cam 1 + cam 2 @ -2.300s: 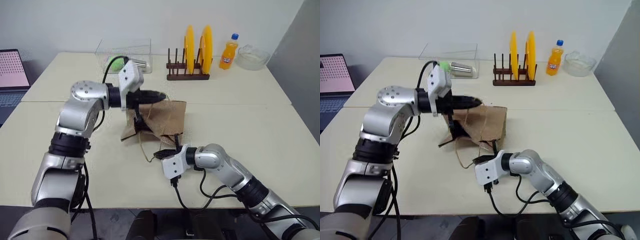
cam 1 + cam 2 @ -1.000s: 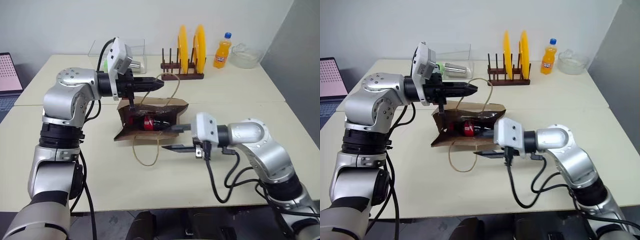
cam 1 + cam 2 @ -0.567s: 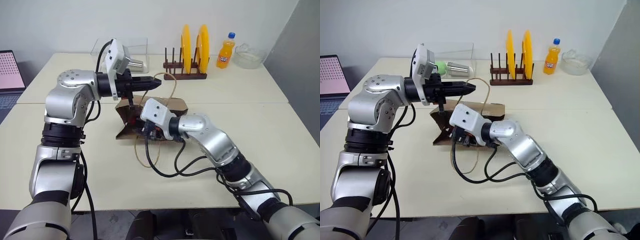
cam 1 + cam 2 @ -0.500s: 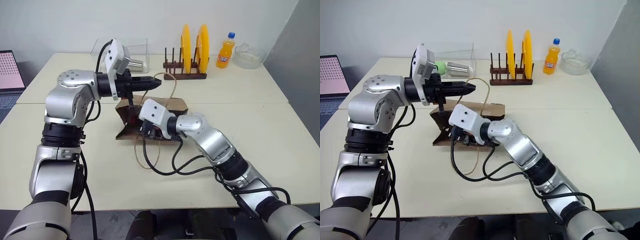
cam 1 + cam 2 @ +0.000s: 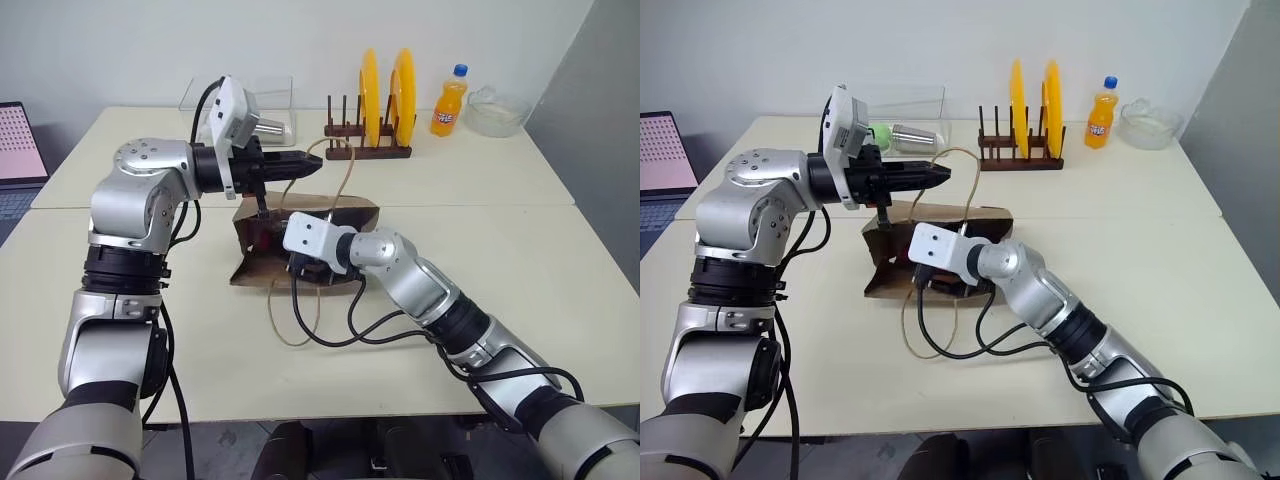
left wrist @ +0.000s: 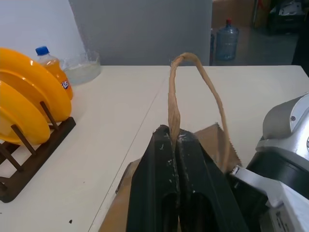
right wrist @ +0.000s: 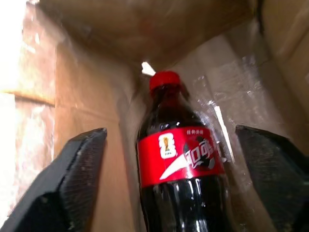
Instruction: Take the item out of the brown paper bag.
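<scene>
Lying in creased brown paper bag: red-capped, red-labelled dark cola bottle, right end effector apart.

Brown paper bag: creased kraft paper, lying on its side on the desk with its open mouth toward the robot. One thin tan loop handle is raised above the bag; the other handle lies slack on the desk before the mouth. Item: a small cola bottle with dark contents, red cap and red label, lying inside the bag, cap pointing toward the bag's left side.
</scene>
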Available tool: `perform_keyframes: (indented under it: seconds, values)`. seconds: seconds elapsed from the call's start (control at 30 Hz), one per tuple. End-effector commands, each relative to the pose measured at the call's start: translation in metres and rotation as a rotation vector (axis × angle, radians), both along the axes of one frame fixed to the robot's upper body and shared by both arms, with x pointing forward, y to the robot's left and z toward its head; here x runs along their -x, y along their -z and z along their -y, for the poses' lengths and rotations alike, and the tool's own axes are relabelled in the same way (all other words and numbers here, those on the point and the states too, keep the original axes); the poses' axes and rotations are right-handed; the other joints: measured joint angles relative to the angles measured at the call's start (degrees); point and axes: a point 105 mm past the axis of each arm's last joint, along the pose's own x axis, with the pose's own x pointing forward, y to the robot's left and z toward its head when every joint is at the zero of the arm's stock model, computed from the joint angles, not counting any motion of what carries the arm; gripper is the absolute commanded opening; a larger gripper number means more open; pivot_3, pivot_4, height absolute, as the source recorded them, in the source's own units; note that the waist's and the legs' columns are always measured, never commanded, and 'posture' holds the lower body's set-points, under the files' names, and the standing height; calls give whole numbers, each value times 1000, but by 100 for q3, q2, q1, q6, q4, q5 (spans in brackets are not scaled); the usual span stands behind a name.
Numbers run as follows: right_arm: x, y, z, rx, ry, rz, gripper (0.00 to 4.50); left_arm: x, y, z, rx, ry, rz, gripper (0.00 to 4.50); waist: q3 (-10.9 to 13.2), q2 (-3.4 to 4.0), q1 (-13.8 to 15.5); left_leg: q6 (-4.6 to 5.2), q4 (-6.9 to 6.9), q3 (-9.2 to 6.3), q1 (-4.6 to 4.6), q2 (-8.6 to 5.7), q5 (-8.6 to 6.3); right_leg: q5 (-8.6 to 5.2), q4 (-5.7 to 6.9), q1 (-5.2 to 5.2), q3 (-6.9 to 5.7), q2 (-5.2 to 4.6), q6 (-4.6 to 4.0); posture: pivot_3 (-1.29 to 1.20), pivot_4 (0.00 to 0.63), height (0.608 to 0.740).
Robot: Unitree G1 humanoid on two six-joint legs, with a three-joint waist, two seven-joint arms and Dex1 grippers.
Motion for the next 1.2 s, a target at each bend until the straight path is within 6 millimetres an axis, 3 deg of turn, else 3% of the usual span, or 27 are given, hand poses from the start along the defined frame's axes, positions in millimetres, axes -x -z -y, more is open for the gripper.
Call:
perform_keyframes:
  seconds: [0.03, 0.5, 0.63, 0.7, 0.9, 1.2]
  values:
    - [-7, 1, 1, 78, 9, 46, 4486, 7, -22, -2, 13, 5, 85, 0, 0, 0, 1, 0, 0, 1, 0, 0, 0, 0, 0, 0, 0, 0, 0, 0, 150, 740]
    - [-28, 27, 11, 329, -4, 90, 4486, 9, -24, -1, 5, 4, 98, 0, 0, 0, -5, -1, -1, 3, 0, 0, 0, 0, -2, 0, 2, 0, 0, 0, 150, 740]
    - [-31, 29, 12, 331, -11, 76, 3571, 7, -23, -2, 2, -3, 98, 0, 0, 0, -6, -1, -1, 1, 4, 0, 0, 0, 0, 2, 1, 0, 0, 0, 150, 740]
    - [-31, 25, 11, 316, -22, 89, 3152, 7, -21, -2, -1, -7, 98, 0, 0, 0, -6, -1, -1, 1, 5, 0, 0, 0, 1, 3, 1, 0, 0, 0, 150, 740]
    - [-22, -3, 4, 233, -99, 155, 3153, 2, -15, -6, -25, -36, 102, 0, 0, 0, -6, -2, -1, 1, 2, 0, 1, 0, 0, 1, 1, 0, 0, 0, 150, 740]
    - [24, -49, 4, 77, -332, 130, 3153, -9, -10, -11, -56, -91, 119, 0, 0, 0, 1, -1, -2, -1, -9, 0, 0, 0, -4, -8, -2, 0, 0, 0, 150, 740]
